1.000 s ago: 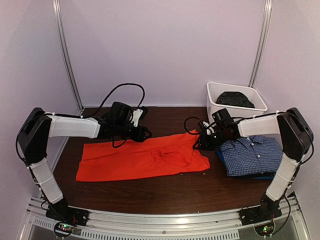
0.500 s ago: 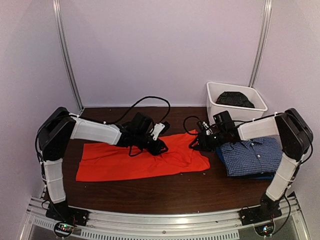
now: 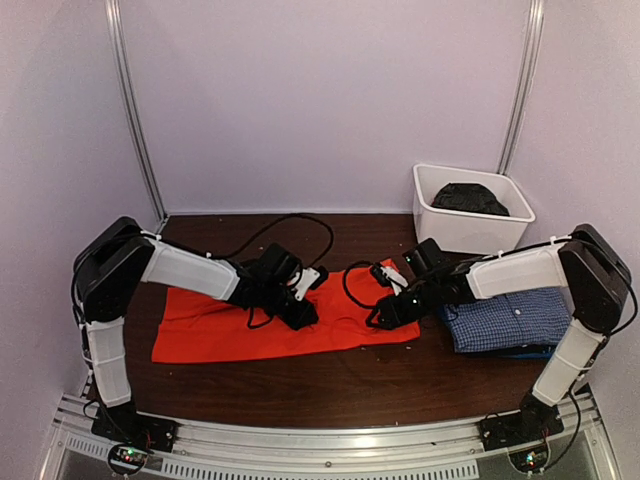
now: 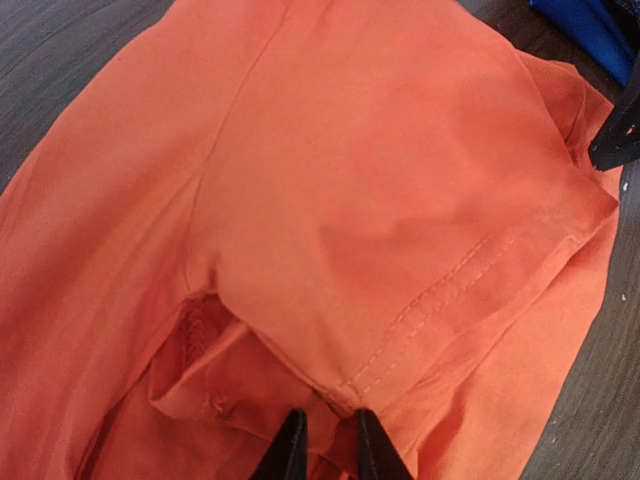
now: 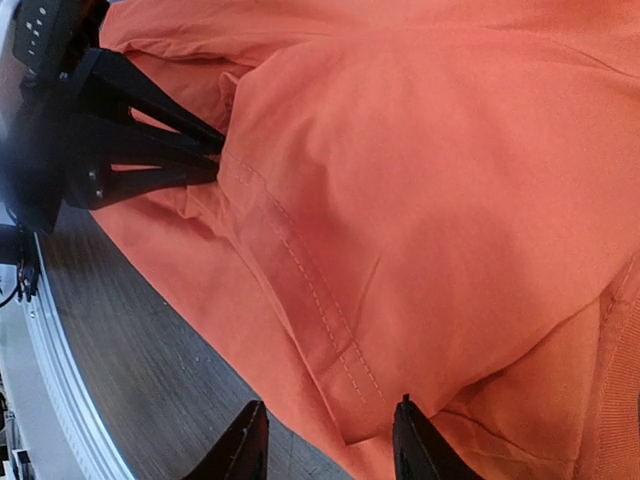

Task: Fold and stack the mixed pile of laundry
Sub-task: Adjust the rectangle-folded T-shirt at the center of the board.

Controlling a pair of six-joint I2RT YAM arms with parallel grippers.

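Note:
The bright orange T-shirt (image 3: 225,325) lies spread on the dark table, its right part bunched into folds. My left gripper (image 3: 306,318) is low over the shirt's middle; in the left wrist view its fingers (image 4: 327,445) stand narrow with a ridge of orange cloth (image 4: 400,200) between them. My right gripper (image 3: 378,318) faces it from the right. Its fingers (image 5: 330,440) are open, astride the stitched sleeve hem (image 5: 320,310), with the left gripper (image 5: 218,158) opposite. The folded blue-and-white checked shirt (image 3: 500,312) rests on a blue piece (image 3: 520,350) at the right.
A white plastic tub (image 3: 470,232) at the back right holds a dark garment (image 3: 468,198). Black cables loop over the table behind both grippers. Metal rails run along the near edge and up the back corners.
My left gripper moved right and nearer onto the shirt's middle and its jaws narrowed over a fold. My right gripper slid a little left and nearer over the orange sleeve and opened wider.

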